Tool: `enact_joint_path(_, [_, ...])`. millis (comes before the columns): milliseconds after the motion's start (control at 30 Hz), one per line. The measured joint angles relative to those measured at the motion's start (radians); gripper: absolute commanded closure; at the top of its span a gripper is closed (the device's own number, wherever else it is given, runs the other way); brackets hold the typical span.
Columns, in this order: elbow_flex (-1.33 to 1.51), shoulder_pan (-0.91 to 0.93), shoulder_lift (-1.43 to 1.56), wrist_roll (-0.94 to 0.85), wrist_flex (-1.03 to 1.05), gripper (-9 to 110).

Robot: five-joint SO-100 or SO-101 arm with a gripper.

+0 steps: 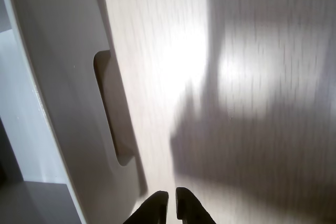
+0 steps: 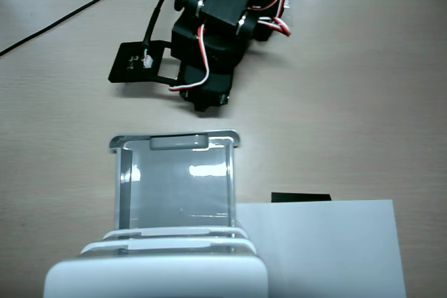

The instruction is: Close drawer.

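My gripper [image 1: 172, 203], nearly closed and empty, hangs just beyond the open drawer [image 2: 174, 186]; next I must push its front [image 1: 73, 103] inward.

We see the drawer [image 2: 174, 186] pulled well out of its cabinet in the fixed view: a translucent grey, box-shaped tray with a white front rim, lying level on the desk with nothing inside. Its recessed finger slot sits centred in the front rim. In the wrist view its white front [image 1: 63, 103] fills the left side, tilted across the frame.
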Motion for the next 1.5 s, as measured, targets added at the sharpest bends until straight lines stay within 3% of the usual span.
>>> enact_joint_path(1500, [0.029,0.035,-0.015,-0.02,-0.066,101])
